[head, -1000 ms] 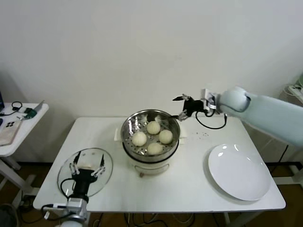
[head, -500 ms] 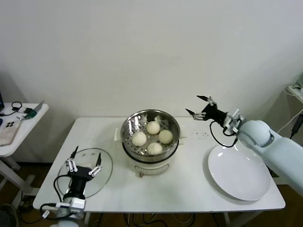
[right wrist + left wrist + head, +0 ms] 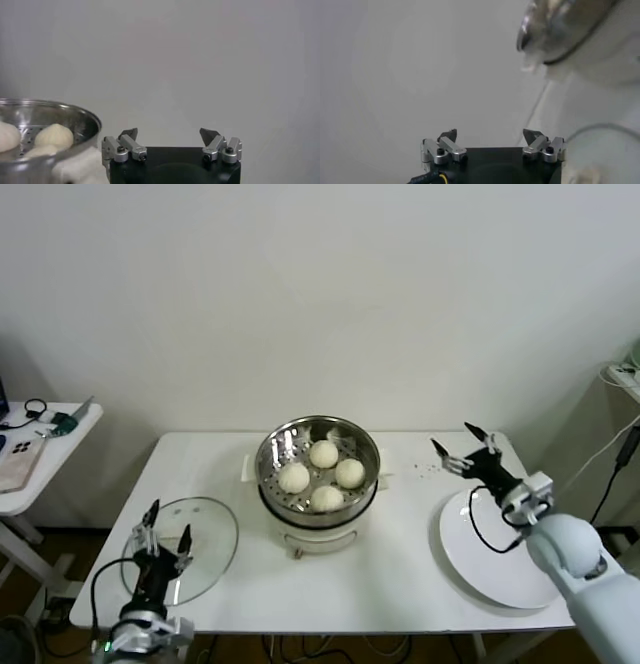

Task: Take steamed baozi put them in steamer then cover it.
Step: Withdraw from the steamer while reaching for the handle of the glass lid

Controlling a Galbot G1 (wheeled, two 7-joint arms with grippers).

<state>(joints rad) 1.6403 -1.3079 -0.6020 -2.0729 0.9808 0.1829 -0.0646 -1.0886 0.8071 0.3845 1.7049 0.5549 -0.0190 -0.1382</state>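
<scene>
- Now, left gripper hangs over the lid on the surface, fingers spread; a crooked grab could let the glass slip.
- Buns all sit in the steamer, uncovered.
- Right gripper, fingers spread, hovers by the plate.

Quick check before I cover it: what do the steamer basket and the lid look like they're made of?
Round shiny steamer basket: looks like polished stainless steel, with mirror-like reflections and a perforated floor. Round clear lid on the table: apparently glass, since the table shows through it, with a thin metal-looking rim.
</scene>
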